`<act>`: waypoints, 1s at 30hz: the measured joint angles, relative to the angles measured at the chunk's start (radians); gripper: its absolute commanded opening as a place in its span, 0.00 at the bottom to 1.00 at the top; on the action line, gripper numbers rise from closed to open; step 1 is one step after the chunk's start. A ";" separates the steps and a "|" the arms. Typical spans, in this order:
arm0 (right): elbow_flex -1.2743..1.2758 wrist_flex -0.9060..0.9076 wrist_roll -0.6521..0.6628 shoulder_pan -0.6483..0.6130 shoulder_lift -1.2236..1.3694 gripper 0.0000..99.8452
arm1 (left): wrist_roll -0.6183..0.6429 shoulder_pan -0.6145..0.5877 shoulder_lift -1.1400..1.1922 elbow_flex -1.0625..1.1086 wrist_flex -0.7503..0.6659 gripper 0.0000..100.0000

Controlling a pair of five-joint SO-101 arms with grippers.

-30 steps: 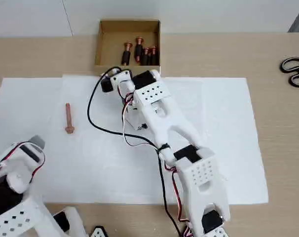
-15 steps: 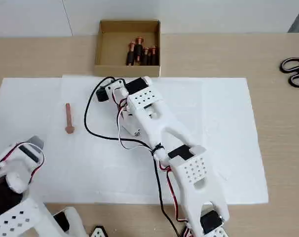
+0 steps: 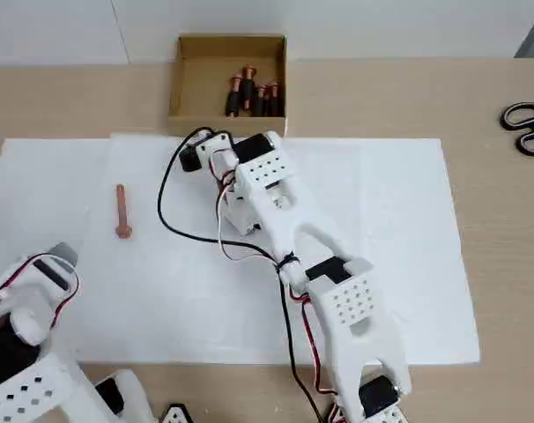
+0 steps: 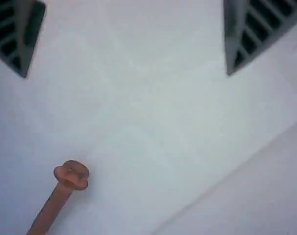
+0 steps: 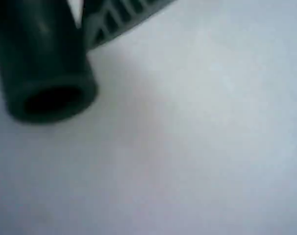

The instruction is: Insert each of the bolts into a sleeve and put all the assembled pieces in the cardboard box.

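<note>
Over the white sheet (image 3: 399, 247) on the desk (image 3: 73, 97), the right tool (image 5: 65, 44) is clamped on a dark sleeve (image 5: 43, 68). The sleeve is blurred and its far end is cut off. The left tool (image 4: 128, 72) gapes wide with nothing in it, near the loose bolt (image 3: 122, 210), which lies on the sheet well apart from the cardboard box (image 3: 183, 88). Assembled pieces (image 3: 254, 92) lie bunched inside the box, their count hard to make out. Scissors (image 3: 524, 128) are cropped at the frame's edge.
</note>
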 measured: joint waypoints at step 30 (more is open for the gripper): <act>0.034 0.115 -0.192 0.222 -0.143 0.00 | 0.000 0.000 0.000 0.000 0.000 0.24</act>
